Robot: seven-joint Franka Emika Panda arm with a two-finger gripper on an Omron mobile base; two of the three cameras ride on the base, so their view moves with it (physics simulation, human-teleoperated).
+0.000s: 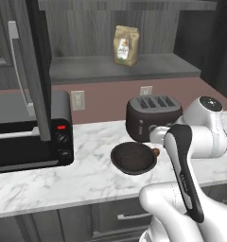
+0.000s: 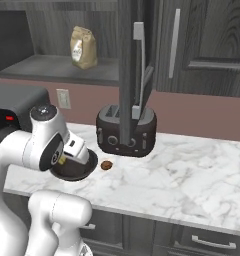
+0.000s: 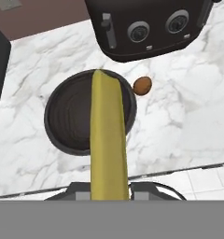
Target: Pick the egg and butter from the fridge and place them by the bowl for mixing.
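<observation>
A long yellow stick of butter [image 3: 108, 140] runs up the middle of the hand view, with my gripper [image 3: 109, 190] shut on its near end. The butter hangs over the dark round bowl [image 3: 67, 116] on the marble counter. The small brown egg [image 3: 142, 85] lies on the counter, close against the bowl's rim on the toaster's side. In the base views the bowl [image 1: 133, 158] [image 2: 78, 171] sits by my hand [image 2: 68, 158], and the egg [image 1: 155, 152] [image 2: 106, 165] rests just beside it. The fridge is out of view.
A black toaster [image 1: 153, 118] [image 2: 126, 131] stands right behind the bowl and egg. A black oven-like appliance [image 1: 30, 137] sits on the counter's left. A tall dark door panel [image 2: 127, 70] hangs open above the counter. A paper bag [image 1: 126, 45] is on the back shelf.
</observation>
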